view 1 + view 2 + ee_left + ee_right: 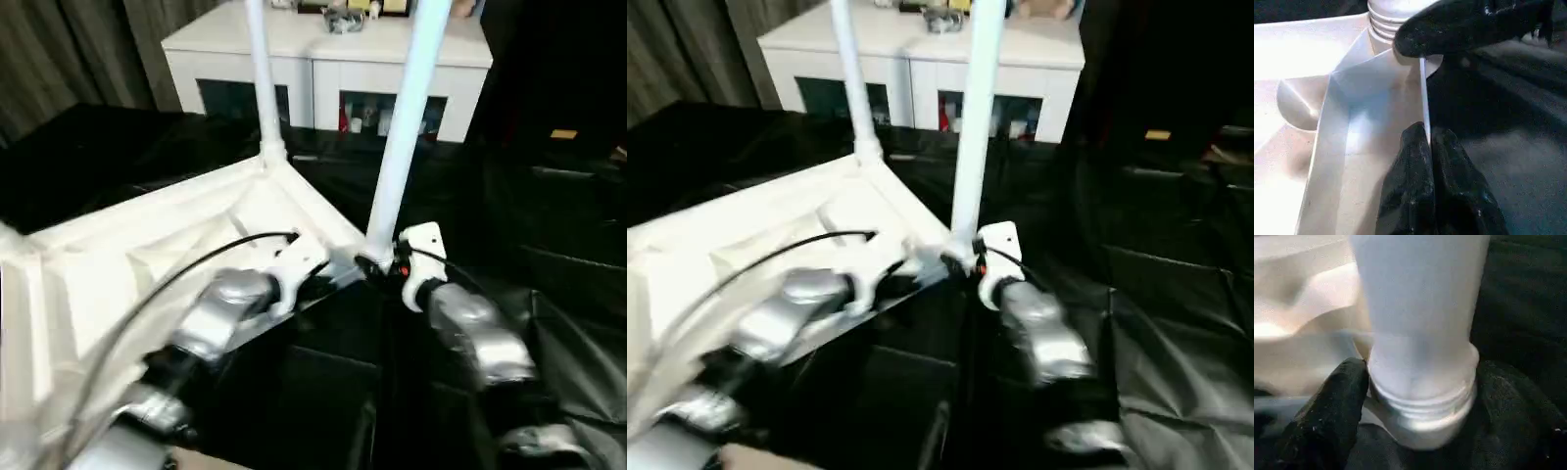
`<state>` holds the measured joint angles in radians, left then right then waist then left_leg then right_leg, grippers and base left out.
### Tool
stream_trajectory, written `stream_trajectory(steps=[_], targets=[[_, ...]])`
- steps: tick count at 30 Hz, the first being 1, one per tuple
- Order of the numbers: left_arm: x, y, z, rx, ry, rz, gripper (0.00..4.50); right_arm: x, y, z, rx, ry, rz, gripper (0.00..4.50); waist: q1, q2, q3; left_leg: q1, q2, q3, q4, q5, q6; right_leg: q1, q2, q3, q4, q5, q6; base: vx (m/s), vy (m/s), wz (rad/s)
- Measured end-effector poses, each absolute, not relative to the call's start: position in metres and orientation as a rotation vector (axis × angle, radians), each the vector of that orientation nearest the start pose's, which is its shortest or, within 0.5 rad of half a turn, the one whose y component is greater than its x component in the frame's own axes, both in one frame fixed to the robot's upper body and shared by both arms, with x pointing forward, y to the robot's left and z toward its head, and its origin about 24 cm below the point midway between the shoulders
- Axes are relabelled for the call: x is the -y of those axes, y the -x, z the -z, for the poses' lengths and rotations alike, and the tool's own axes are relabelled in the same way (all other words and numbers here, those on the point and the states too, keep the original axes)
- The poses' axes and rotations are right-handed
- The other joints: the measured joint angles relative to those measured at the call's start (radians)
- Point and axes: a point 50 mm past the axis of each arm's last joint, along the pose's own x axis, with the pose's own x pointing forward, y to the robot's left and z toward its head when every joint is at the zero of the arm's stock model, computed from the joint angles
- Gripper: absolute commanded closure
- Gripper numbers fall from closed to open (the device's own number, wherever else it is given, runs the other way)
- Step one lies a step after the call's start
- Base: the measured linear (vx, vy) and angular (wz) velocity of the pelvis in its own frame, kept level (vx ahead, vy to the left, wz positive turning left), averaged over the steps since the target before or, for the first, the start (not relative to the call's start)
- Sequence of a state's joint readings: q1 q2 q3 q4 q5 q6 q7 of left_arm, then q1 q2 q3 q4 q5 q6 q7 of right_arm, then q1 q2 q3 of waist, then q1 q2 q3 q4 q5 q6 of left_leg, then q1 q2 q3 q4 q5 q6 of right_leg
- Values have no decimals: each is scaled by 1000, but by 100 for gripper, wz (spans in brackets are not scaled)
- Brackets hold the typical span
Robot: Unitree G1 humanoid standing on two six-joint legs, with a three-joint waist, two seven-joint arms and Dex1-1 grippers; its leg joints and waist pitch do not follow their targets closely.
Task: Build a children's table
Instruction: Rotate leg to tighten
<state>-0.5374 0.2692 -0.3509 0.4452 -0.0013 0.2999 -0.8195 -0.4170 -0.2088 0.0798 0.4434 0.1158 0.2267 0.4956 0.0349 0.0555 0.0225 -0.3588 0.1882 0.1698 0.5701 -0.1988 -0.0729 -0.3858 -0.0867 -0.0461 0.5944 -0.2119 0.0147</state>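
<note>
Tabletop (147, 264) likely light, stiff: left gripper (1426, 142) pinches its rim; right gripper (1415, 396) straddles leg (402, 127) base, grip unclear

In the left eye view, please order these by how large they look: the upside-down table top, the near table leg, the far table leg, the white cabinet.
1. Table top, largest.
2. White cabinet.
3. Near table leg.
4. Far table leg, thinnest.

The near leg looks thicker than the far leg, but it stands closer to the camera, so they may be the same size.
</note>
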Motion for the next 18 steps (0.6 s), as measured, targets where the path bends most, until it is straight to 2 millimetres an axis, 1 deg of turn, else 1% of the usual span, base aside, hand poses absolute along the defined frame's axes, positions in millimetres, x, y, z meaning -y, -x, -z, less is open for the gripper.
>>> stream_trajectory(steps=[5, 10, 14, 18], targets=[[-111, -300, -42, -434, -350, 1200, 450, 150, -306, -39, -325, 139, -828, 76, 7, 0, 1, -1, 1, 0, 0, -1, 2, 0, 0, -1, 0, -2, -4, 0, 0, 0], [-120, -287, -43, -473, -330, 1303, 450, 160, -293, -45, -369, 171, -1071, 76, 20, -1, 4, 1, 2, 2, 5, -1, 2, 0, -1, -1, 2, -3, -5, 0, 0, 0], [-123, -284, -44, -487, -328, 1324, 450, 164, -287, -48, -395, 192, -1178, 76, 24, -3, 5, 1, 2, 3, 8, -1, 2, 0, -2, -1, 5, -3, -5, 0, 0, 0], [-123, -282, -43, -492, -324, 1336, 450, 167, -285, -49, -414, 213, -1226, 76, 24, -4, 6, 2, 2, 3, 9, -1, 2, 0, -2, 0, 7, -3, -5, 0, 0, 0]])
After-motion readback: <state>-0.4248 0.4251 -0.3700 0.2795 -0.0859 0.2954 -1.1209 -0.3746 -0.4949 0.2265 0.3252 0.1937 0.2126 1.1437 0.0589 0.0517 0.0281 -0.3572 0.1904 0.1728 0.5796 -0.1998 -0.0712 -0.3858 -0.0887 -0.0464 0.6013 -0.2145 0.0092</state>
